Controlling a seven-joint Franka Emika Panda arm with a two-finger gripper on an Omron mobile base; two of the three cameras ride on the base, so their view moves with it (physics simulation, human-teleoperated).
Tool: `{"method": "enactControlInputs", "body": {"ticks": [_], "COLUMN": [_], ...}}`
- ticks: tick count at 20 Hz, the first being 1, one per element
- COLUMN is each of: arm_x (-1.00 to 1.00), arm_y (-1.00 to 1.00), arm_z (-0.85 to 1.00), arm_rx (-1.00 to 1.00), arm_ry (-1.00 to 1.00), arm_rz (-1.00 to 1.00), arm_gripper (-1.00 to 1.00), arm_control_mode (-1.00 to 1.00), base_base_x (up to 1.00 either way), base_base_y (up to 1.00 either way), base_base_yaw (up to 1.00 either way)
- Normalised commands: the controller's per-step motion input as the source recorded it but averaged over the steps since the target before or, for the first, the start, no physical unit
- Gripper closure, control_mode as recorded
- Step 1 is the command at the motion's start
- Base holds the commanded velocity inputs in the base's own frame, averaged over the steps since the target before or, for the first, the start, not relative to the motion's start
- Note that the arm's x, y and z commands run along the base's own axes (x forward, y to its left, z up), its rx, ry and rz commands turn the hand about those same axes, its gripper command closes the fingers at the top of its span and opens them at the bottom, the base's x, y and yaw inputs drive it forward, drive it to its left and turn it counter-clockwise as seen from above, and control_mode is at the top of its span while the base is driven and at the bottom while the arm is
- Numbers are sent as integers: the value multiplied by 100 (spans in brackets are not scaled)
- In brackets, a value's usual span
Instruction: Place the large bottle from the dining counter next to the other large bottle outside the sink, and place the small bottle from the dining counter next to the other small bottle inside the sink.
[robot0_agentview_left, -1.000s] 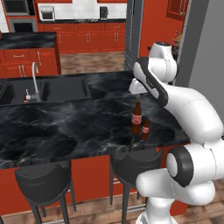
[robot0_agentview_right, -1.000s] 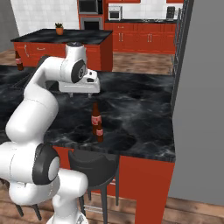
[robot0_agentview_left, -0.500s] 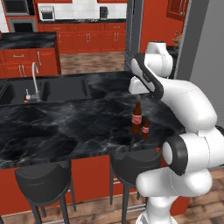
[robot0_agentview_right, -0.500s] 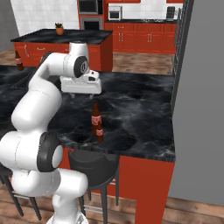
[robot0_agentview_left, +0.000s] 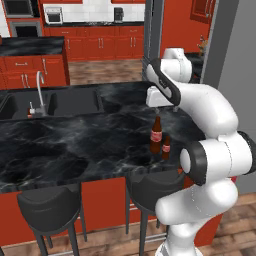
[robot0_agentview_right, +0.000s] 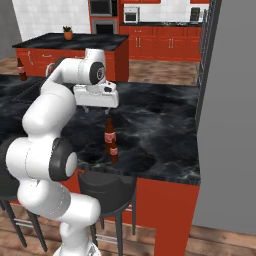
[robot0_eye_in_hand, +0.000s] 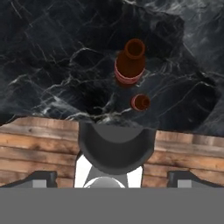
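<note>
Two brown bottles with red labels stand close together near the front edge of the dining counter (robot0_agentview_left: 75, 145): the large bottle (robot0_agentview_left: 156, 135) (robot0_agentview_right: 108, 135) and, just in front of it, the small bottle (robot0_agentview_left: 165, 147) (robot0_agentview_right: 114, 150). My gripper (robot0_agentview_right: 99, 109) (robot0_agentview_left: 156, 106) hangs open above them and points down, touching neither. From the hand view I look down on the large bottle's mouth (robot0_eye_in_hand: 129, 63) and the small bottle's mouth (robot0_eye_in_hand: 141, 102), both ahead of the wide-apart fingertips (robot0_eye_in_hand: 41, 177). The sink (robot0_agentview_left: 75, 100) lies to the left. Another large bottle (robot0_agentview_right: 21, 69) stands far left.
A curved silver tap (robot0_agentview_left: 39, 87) rises between the sink's two basins, with a small brown thing (robot0_agentview_left: 31, 112) at its base. Black bar stools (robot0_agentview_left: 50, 207) (robot0_agentview_right: 107, 187) (robot0_eye_in_hand: 116, 151) stand under the counter's front edge. A grey wall (robot0_agentview_right: 230, 110) closes the right side.
The arm's upper links have shifted a little while the hand stays above the two bottles. The jaws remain open and the bottles have not moved.
</note>
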Motion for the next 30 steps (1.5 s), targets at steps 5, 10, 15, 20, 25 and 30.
{"method": "enactControlInputs", "body": {"ticks": [5, 10, 15, 20, 25, 30], "arm_x": [27, 40, 54, 46, 34, 26], "arm_y": [0, 0, 0, -7, -6, -1], "arm_z": [-35, -18, -1, 0, 0, 0], "arm_rx": [0, 0, 0, 0, 0, 0], "arm_ry": [-2, -1, 0, 0, 0, 0], "arm_rz": [-2, 0, 0, 0, 0, 0], "arm_gripper": [-100, -100, -100, -100, -100, -100], "arm_control_mode": [-100, -100, -100, -100, -100, -100], "base_base_x": [0, 0, 0, 0, 0, 0], "base_base_y": [0, 0, 0, 0, 0, 0], "base_base_yaw": [0, 0, 0, 0, 0, 0]}}
